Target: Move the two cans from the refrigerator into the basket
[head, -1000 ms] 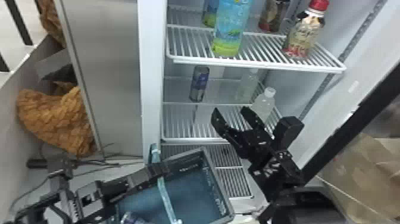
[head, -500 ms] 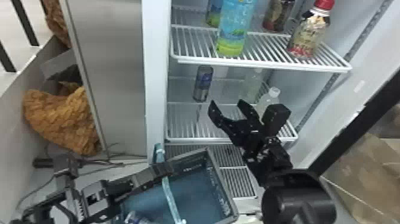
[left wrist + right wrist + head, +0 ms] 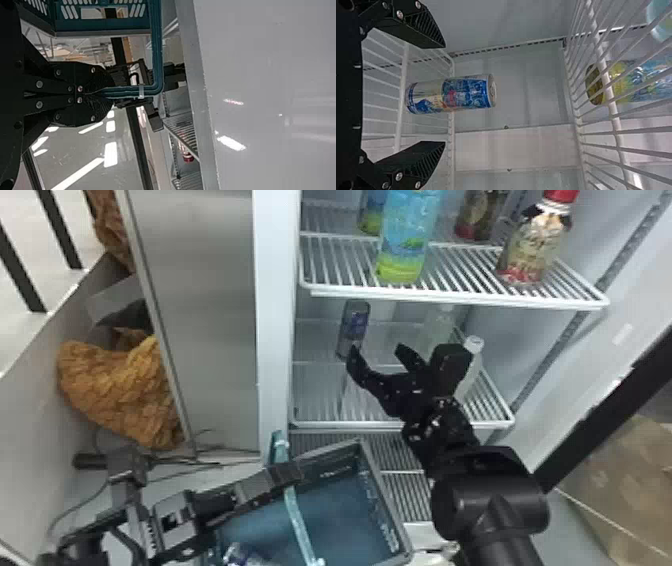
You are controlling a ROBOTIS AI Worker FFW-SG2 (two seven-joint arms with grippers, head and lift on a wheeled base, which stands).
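Observation:
One can (image 3: 354,322) stands on the lower wire shelf (image 3: 320,424) of the refrigerator, near its left side. My right gripper (image 3: 376,351) is open just in front and to the right of it. In the right wrist view the blue and silver can (image 3: 468,93) is between and beyond the spread fingertips of my right gripper (image 3: 445,95), untouched. The teal basket (image 3: 330,520) hangs below, its handle (image 3: 296,520) held by my left gripper (image 3: 287,474). A second can (image 3: 239,555) lies in the basket, partly hidden. In the left wrist view my left gripper (image 3: 106,93) is closed around the handle (image 3: 157,47).
Bottles, among them a blue-green one (image 3: 407,235) and a red-capped one (image 3: 535,240), stand on the upper shelf (image 3: 460,296). A clear bottle (image 3: 470,367) stands right behind my right gripper. The refrigerator's left wall edge (image 3: 274,315) rises beside the can.
My right gripper has moved deeper into the refrigerator and closer to the can, its fingers still apart. The head view has shifted slightly. My left gripper still holds the basket handle.

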